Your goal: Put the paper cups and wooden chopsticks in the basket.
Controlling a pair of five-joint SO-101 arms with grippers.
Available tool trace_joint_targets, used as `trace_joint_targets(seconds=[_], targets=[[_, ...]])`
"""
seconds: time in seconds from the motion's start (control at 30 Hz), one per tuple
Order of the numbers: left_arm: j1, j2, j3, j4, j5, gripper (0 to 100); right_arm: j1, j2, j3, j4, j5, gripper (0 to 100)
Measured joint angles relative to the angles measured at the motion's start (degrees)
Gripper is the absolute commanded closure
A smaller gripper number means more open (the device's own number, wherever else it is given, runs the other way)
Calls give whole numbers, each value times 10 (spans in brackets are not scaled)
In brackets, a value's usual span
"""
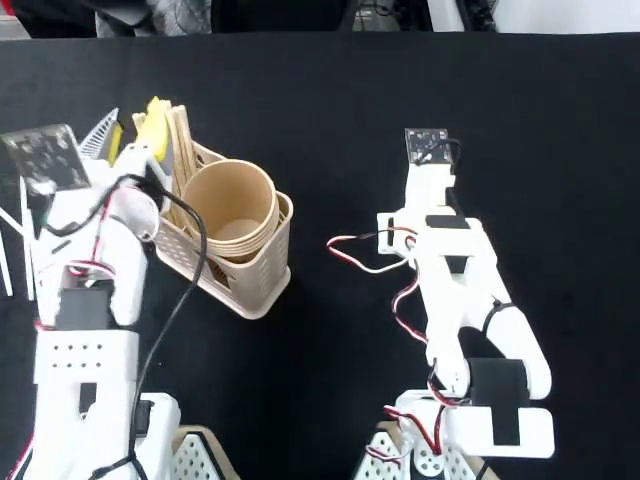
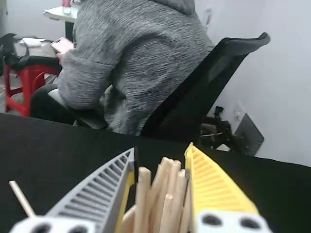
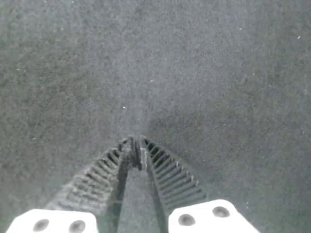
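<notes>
Black table [image 1: 400, 80], chopsticks [image 2: 160, 199] between left jaws

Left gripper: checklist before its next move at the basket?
1. Paper cups nested in basket: ok.
2. Wooden chopsticks standing in basket beside cups: ok.
3. Left gripper hold on chopsticks: cannot tell.
4. Right gripper shut, empty, over table: ok.
5. Right arm apart from basket: ok.
6. Pale sticks at table's left edge, whether leftover chopsticks: cannot tell.
</notes>
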Motion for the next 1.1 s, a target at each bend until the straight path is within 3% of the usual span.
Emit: trace_joint_targets(seconds=[0.2, 0.37, 0.5, 0.73, 1.1], targets=[[-73, 1, -166, 183, 0, 822, 0, 0, 0, 0, 0, 984], [-209, 40, -258, 265, 0, 822, 0, 0, 0, 0, 0, 984], [-291, 151, -312, 297, -21, 822, 0, 0, 0, 0, 0, 984], [-373, 444, -438, 322, -48, 824, 0, 0, 0, 0, 0, 984], [-390, 812, -650, 343, -51, 827, 0, 0, 0, 0, 0, 984]])
